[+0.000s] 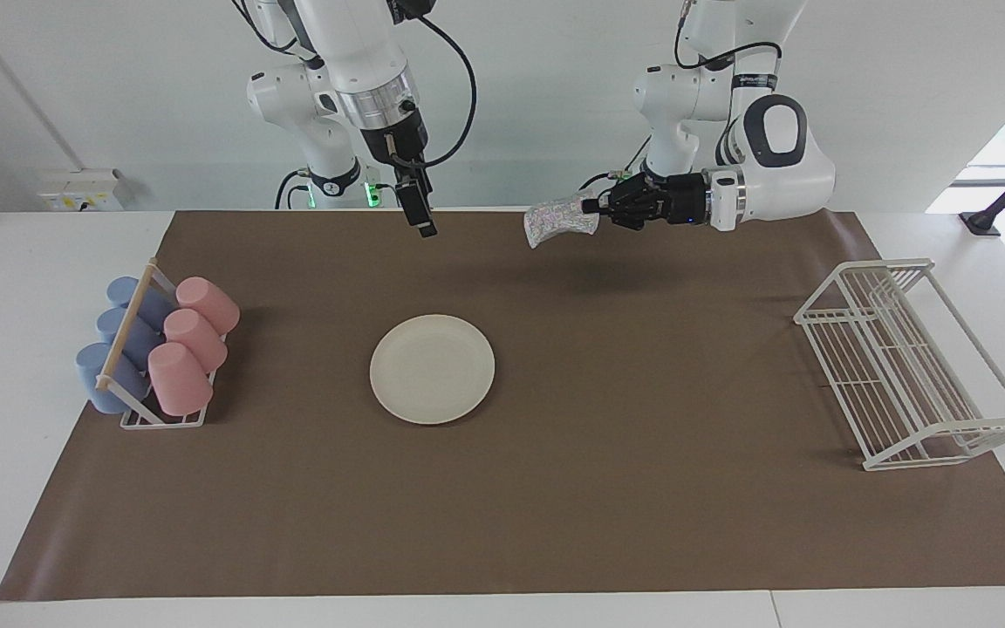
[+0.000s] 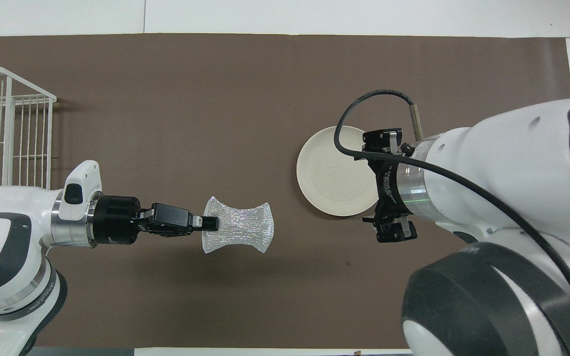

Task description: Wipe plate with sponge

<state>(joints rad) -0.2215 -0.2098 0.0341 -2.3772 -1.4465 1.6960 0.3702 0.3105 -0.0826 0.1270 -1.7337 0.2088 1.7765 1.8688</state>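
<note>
Holding the sponge (image 1: 560,222) by one edge, my left gripper (image 1: 588,208) is clenched tight on it, up in the air, so most of the soft pad sticks out past the fingers and can rub the plate (image 1: 432,369). The plate lies flat on the brown mat (image 1: 555,523), by itself, well apart from the sponge. I think the wiping has not begun, since the sponge touches nothing. My right gripper (image 1: 418,212) hangs in the air near the plate, nearer the robots than it, fingers spread wide with nothing in them; I guess it moves in to take the sponge from my left gripper. From above, the right arm covers one side of the plate's rim, so I cannot see that part. The cup rack (image 1: 149,353) sits well apart from the plate toward the right arm's end, and the wire rack (image 1: 904,366) toward the left arm's end, cut off at the edge from above.
</note>
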